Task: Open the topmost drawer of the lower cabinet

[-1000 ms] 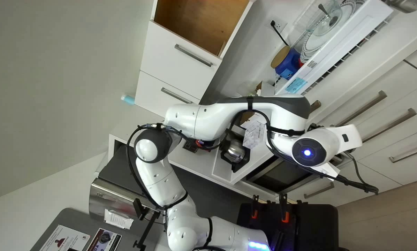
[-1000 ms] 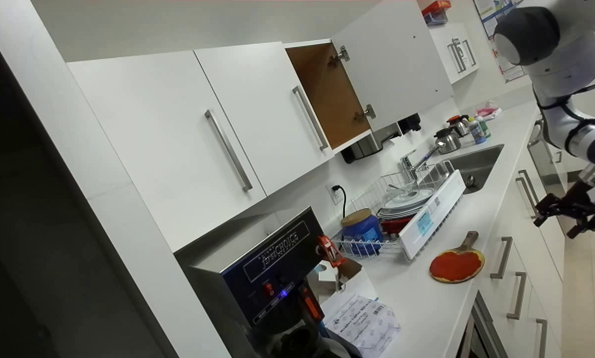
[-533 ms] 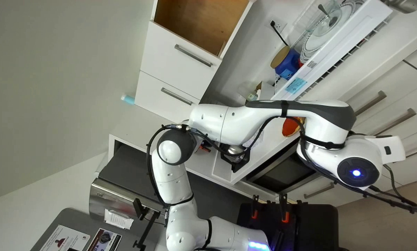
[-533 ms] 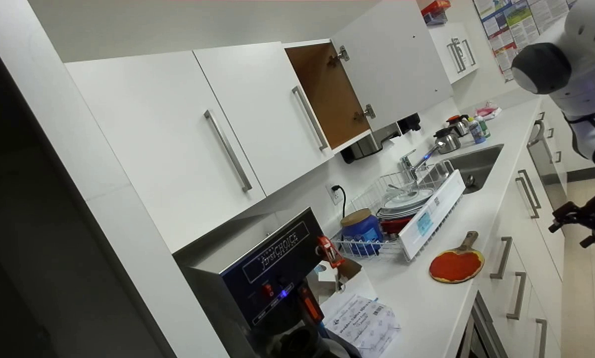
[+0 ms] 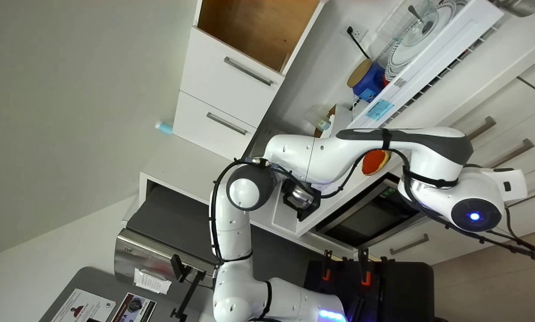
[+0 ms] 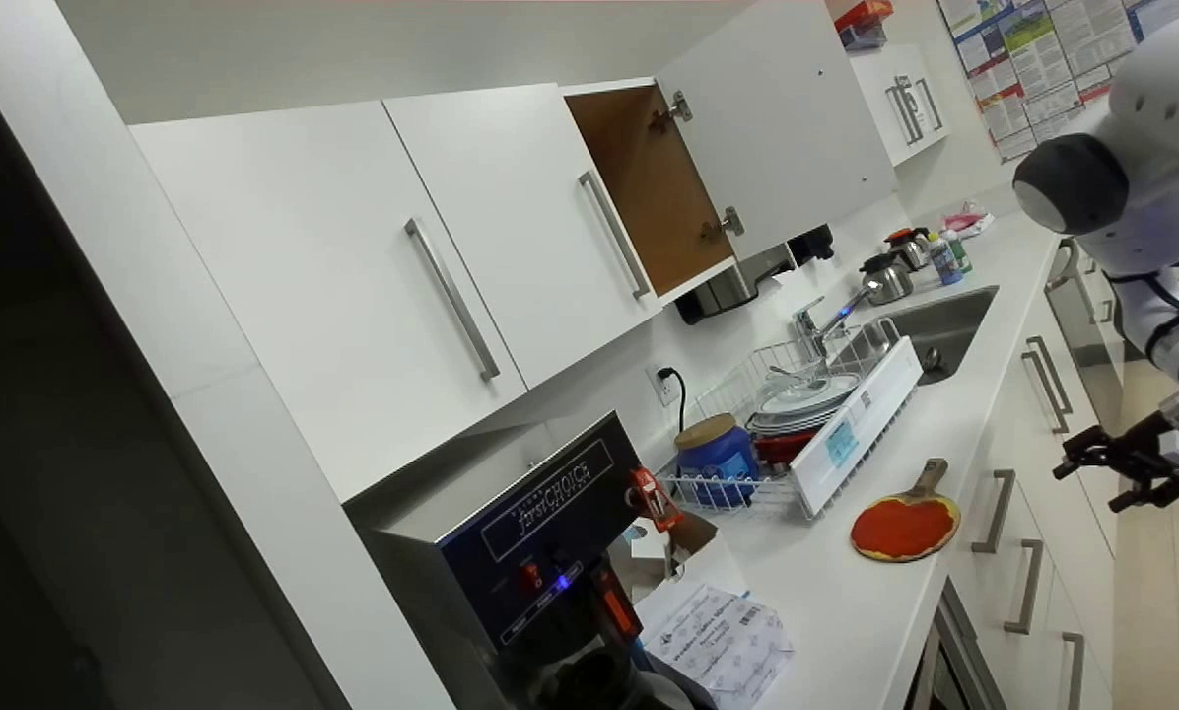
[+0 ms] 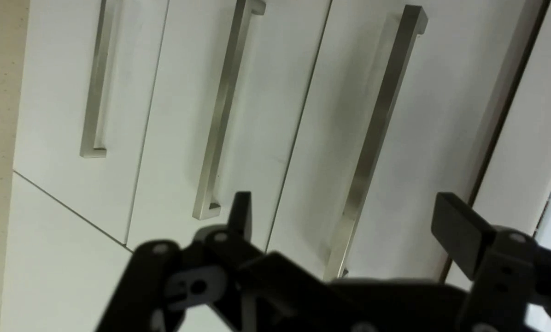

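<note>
The lower cabinet [image 7: 183,115] fills the wrist view with flat white drawer fronts and slim bar handles. Its topmost drawer [image 7: 427,138] is shut, beside the dark gap under the counter. That drawer's handle [image 7: 372,152] runs diagonally between my spread fingers and is not touched; its near end shows just above the gripper body. My gripper [image 7: 345,207] is open and empty. In an exterior view the gripper [image 6: 1092,488] hangs in front of the cabinet, apart from it, to the right of the topmost drawer's handle [image 6: 996,513]. In an exterior view the arm hides the gripper; that handle [image 5: 482,129] still shows.
A black-fronted oven [image 5: 370,214] sits beside the drawers. A red-topped paddle [image 6: 903,528] and a dish rack [image 6: 861,424] stand on the counter [image 6: 846,611]. An upper cupboard door [image 6: 777,128] is open. A black case [image 5: 384,286] stands near the robot's base.
The arm has swung along the cabinet, rightward in an exterior view. The gripper first moved away from the drawers, then back a little towards them. It stays open. The drawers have not moved.
</note>
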Robot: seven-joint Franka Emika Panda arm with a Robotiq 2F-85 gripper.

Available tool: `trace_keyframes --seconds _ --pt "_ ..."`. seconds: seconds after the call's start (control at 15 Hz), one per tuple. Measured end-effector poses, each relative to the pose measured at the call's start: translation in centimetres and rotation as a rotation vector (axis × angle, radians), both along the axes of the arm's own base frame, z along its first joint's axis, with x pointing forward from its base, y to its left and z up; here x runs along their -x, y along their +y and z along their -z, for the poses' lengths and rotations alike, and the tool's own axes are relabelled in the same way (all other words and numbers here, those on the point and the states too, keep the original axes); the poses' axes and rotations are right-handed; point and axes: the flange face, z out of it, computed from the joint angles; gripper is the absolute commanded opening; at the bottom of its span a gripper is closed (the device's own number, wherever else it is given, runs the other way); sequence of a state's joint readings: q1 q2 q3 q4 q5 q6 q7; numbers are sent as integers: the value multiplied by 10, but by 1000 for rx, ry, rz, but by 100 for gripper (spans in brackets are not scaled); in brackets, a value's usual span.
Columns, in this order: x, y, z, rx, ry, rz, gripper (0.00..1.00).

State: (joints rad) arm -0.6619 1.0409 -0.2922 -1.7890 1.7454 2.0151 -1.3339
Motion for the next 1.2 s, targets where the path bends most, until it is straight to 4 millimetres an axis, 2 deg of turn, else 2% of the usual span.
trace_keyframes --seconds 0.27,0.67,0.93,1.2 --pt "-18 11 11 -14 16 -5 100" --pt "-24 15 15 -22 -14 -11 100" --pt "-36 28 34 -93 -118 0 100" --pt "-44 31 57 -143 -199 43 100"
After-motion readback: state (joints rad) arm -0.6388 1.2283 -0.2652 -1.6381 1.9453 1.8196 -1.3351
